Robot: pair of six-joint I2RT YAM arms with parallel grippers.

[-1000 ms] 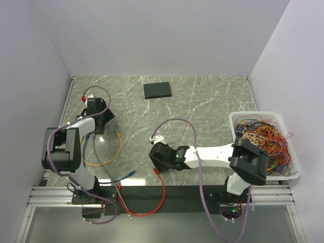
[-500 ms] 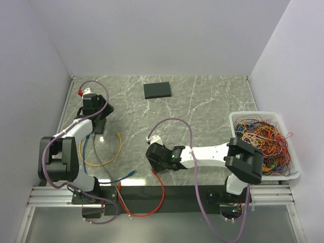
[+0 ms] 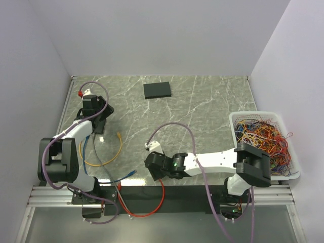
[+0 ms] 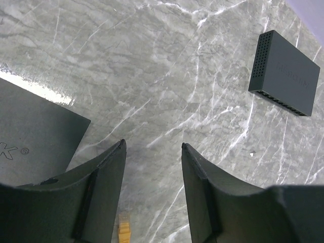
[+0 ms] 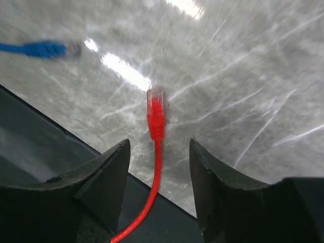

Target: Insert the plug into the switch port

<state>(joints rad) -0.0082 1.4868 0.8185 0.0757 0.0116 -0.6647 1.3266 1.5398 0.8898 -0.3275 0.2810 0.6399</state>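
The red plug (image 5: pixel 155 114) lies flat on the marble table, and its red cable (image 3: pixel 163 195) runs back over the dark front strip. My right gripper (image 5: pixel 159 144) hovers low over it, open, with one finger on each side of the cable just behind the plug and not touching it. In the top view the right gripper (image 3: pixel 153 169) sits near the front edge and covers the plug. The switch (image 3: pixel 157 90) is a dark flat box at the far middle, with its port side (image 4: pixel 278 98) facing the left wrist camera. My left gripper (image 4: pixel 152 147) is open and empty at the far left (image 3: pixel 97 117).
A blue plug (image 5: pixel 45 49) lies left of the red one. A yellow cable (image 3: pixel 114 152) loops near the left arm, its plug (image 4: pixel 124 233) below the left fingers. A white basket of tangled cables (image 3: pixel 263 142) stands at the right edge. A dark flat box (image 4: pixel 30 136) lies beside the left gripper.
My right gripper has moved left and toward the front edge, coming over the red plug, and its jaws have narrowed slightly. The left arm shifted a little early on, then stayed still.
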